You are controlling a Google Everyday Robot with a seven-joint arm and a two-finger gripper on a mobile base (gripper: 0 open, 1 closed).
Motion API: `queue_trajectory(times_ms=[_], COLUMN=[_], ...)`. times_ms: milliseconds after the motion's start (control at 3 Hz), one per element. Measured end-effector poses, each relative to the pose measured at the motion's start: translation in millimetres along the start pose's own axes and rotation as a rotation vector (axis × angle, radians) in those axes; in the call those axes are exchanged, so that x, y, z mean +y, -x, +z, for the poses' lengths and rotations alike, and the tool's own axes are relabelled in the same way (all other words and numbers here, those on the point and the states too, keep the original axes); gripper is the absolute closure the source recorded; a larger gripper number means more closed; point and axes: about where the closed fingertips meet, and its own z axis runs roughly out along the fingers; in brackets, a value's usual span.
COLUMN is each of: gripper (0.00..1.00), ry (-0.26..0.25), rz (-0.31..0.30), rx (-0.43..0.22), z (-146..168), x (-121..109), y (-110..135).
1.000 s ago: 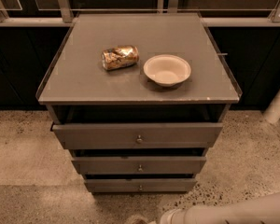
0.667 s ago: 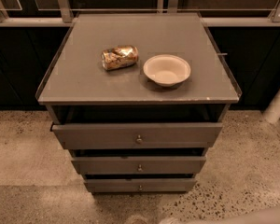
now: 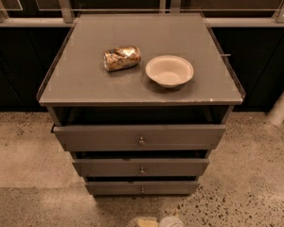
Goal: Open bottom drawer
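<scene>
The grey cabinet has three drawer fronts stacked one under another. The bottom drawer (image 3: 142, 188) is the lowest and narrowest front, with a tiny round knob (image 3: 142, 190) at its centre and a dark gap above it. The middle drawer (image 3: 141, 167) and the top drawer (image 3: 140, 137) sit above it, and the top one stands out a little from the frame. My gripper is mostly out of view. Only a small pale piece of the robot (image 3: 169, 221) shows at the bottom edge, below the cabinet.
On the cabinet top (image 3: 85, 86) lie a crumpled shiny can (image 3: 121, 58) and a white bowl (image 3: 169, 71). A white post (image 3: 281, 105) stands on the floor at the right. A dark wall with railings runs behind. Speckled floor lies in front.
The white arm that showed at the bottom right has drawn back out of the frame. The drawers, can and bowl have not moved.
</scene>
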Motion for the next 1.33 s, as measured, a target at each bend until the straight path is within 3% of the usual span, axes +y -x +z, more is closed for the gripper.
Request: queue_trajectory(times_ms=[333,667,1000,1333], gripper=[0.00,0.00,0.00,0.00], ry=[-0.055,-0.043,-0.070,-0.121], rz=[0.005,0.004,-0.086,-0.310], rx=[-0.047,-0.036,-0.063,-0.120], z=[2.4,2.1,-0.5,7.6], x=[-14.5,-11.0,-10.1,-9.3], y=[9.7,7.5,5.1,-18.0])
